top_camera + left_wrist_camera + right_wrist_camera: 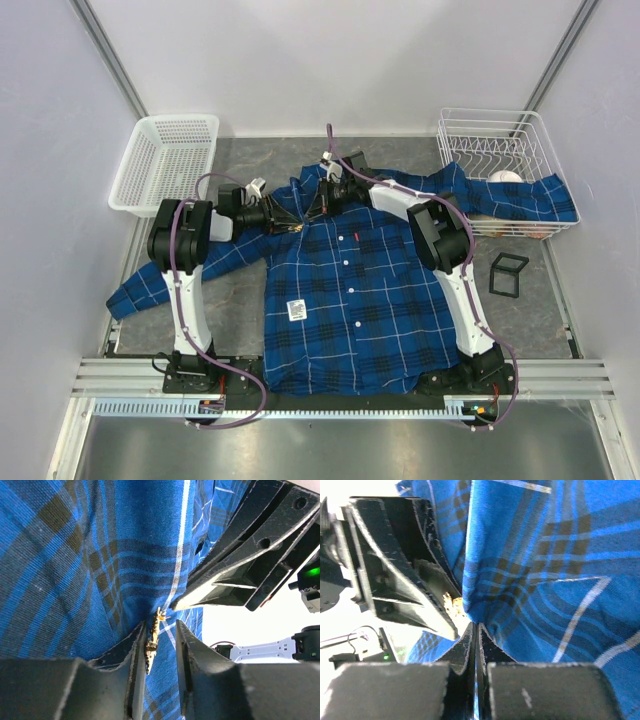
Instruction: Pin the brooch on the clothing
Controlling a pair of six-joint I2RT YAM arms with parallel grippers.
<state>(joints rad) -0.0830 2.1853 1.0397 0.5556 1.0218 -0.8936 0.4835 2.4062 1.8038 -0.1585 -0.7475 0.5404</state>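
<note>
The clothing [350, 300], a blue plaid shirt, lies flat on the table, front up. Both grippers meet at its right collar area. The brooch [152, 639], a small gold ornament, stands edge-on against the cloth [75, 570] between the jaws of my left gripper [161, 625]. Those jaws are open: the brooch rests along the left finger, with a gap to the right one. My right gripper [475, 626] is shut, its tips at a raised fold of the shirt [545, 555] beside the brooch [451, 604]. From above, the left gripper [293, 224] and right gripper [318, 208] nearly touch.
A white perforated basket [165, 160] sits at the back left. A white wire rack [500, 150] stands at the back right with the shirt's left sleeve draped over it. A black square frame [508, 275] lies right of the shirt. A white tag [297, 310] is on the shirt front.
</note>
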